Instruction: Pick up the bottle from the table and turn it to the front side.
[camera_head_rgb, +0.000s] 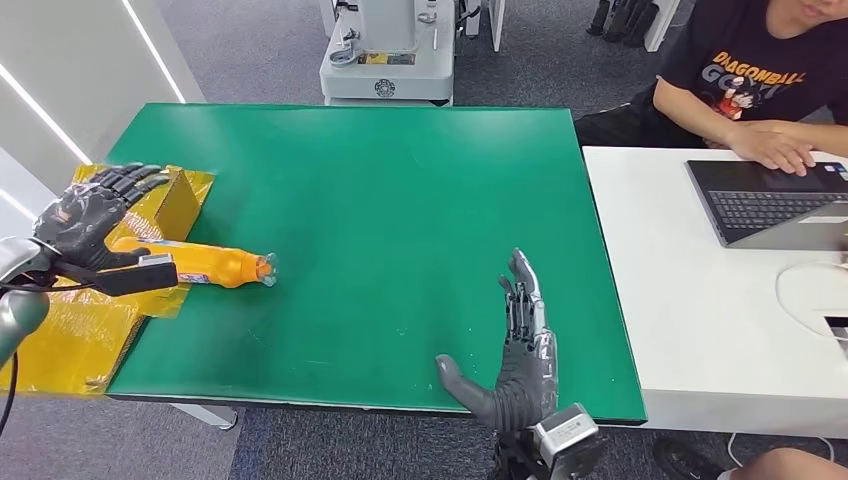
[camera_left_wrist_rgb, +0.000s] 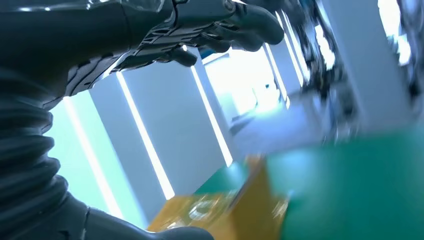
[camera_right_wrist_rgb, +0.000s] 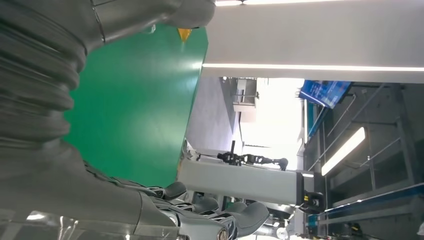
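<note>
One orange bottle (camera_head_rgb: 215, 267) lies on its side at the left edge of the green table (camera_head_rgb: 400, 200), cap end pointing toward the table's middle, base end resting on crinkled yellow packaging (camera_head_rgb: 70, 330) beside an open yellow box (camera_head_rgb: 175, 200). Left hand (camera_head_rgb: 90, 222) sits over the bottle's base end, fingers spread above it, thumb low alongside; it is open and not gripping the bottle, and its wrist view is blurred. Right hand (camera_head_rgb: 515, 345) hovers flat and released over the table's near edge, well apart from the bottle, probably waiting to receive or steady it. A person's hand (camera_head_rgb: 775, 145) rests at a laptop (camera_head_rgb: 770, 200) on the adjoining white desk (camera_head_rgb: 680, 300). Pickup looks not yet done.
</note>
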